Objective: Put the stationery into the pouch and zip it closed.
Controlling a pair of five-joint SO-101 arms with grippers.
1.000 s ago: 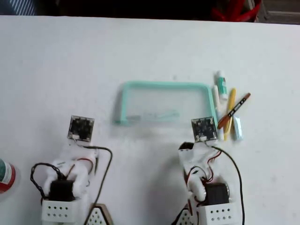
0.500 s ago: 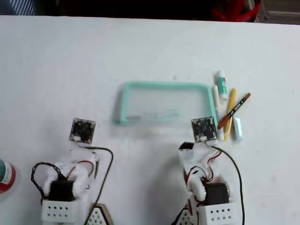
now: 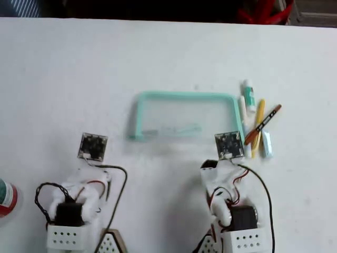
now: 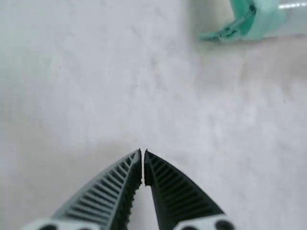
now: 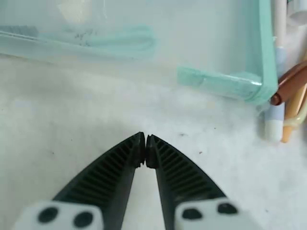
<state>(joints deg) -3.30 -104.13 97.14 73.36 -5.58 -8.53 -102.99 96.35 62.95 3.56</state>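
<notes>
A clear pouch (image 3: 184,116) with a mint-green zip border lies flat in the middle of the table. Its corner (image 4: 249,19) shows in the left wrist view, and its near edge (image 5: 144,38) in the right wrist view. Several pens and markers (image 3: 256,121) lie in a loose bunch just right of the pouch, their ends (image 5: 288,96) beside its corner. My left gripper (image 4: 143,155) is shut and holds nothing, over bare table short of the pouch's left corner. My right gripper (image 5: 145,141) is shut and holds nothing, just in front of the pouch's right corner.
A red and green can (image 3: 6,197) stands at the table's left edge near the left arm's base. The white table (image 3: 79,68) stretches bare beyond and left of the pouch. Dark room clutter lies past the far edge.
The left arm's wrist shifted slightly toward the pouch between the earliest frame and now. The right arm, pouch and pens stayed still.
</notes>
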